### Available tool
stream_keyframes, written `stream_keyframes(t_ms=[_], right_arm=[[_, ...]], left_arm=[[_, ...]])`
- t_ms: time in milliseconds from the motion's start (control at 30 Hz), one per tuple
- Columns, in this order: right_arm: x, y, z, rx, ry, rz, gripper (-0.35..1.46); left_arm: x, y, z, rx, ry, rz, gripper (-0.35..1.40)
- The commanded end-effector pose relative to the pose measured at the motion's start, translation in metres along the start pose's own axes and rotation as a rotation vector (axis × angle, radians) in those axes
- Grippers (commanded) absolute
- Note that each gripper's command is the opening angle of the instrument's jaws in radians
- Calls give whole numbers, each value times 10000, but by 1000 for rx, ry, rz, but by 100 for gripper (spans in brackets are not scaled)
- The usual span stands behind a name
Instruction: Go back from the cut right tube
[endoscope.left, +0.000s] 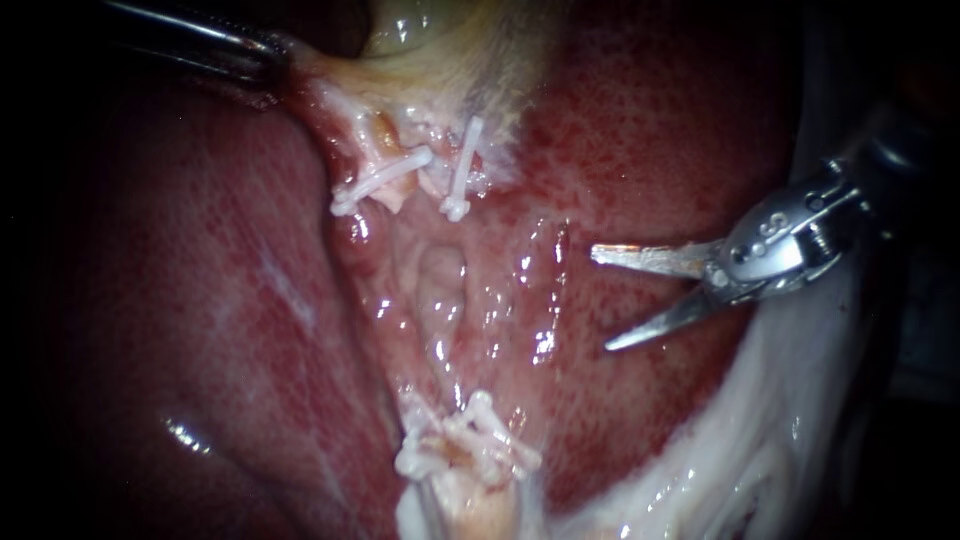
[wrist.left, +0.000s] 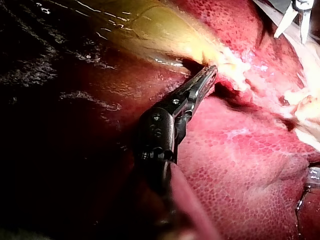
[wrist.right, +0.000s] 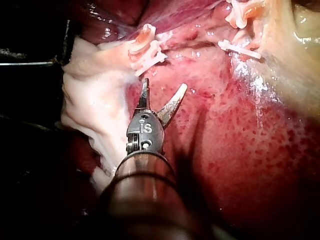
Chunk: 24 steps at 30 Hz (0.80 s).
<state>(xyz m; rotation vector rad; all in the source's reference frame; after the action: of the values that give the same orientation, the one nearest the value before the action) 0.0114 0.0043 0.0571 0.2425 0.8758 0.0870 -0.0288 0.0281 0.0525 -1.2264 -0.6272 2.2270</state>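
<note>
Going back seems nearly done: the right instrument (endoscope.left: 600, 298), its blades wide open and empty, stands well right of the upper clips (endoscope.left: 458, 185) that close the cut tube (endoscope.left: 445, 160), the left instrument (endoscope.left: 262, 52) grips the gallbladder (endoscope.left: 440, 40) up-left of them, so next only a straight withdrawal is needed.

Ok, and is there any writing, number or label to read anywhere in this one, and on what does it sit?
Right instrument, jaws open: one small engraved mark on the metal just behind the jaws. It is an instrument marking, so not read off.
Left instrument, jaws shut on the gallbladder edge: no text visible.
Clips and liver: no text, label or number.
</note>
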Motion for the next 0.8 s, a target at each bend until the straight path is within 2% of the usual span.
stream_keyframes(t_ms=[33,233,333,667,800], right_arm=[[0,0,0,-2,-8,-1,145],[-2,1,-1,-2,-19,2,145],[-2,1,-1,-2,-19,-4,145],[-3,1,-1,4,-29,65,145],[-3,0,-2,6,-31,71,145]], left_arm=[[0,0,0,1,0,0,-35],[-2,1,4,4,0,0,-35],[-7,2,14,15,1,3,-35],[-27,4,60,-14,-9,9,-35],[-32,5,69,-20,-18,8,-35]])
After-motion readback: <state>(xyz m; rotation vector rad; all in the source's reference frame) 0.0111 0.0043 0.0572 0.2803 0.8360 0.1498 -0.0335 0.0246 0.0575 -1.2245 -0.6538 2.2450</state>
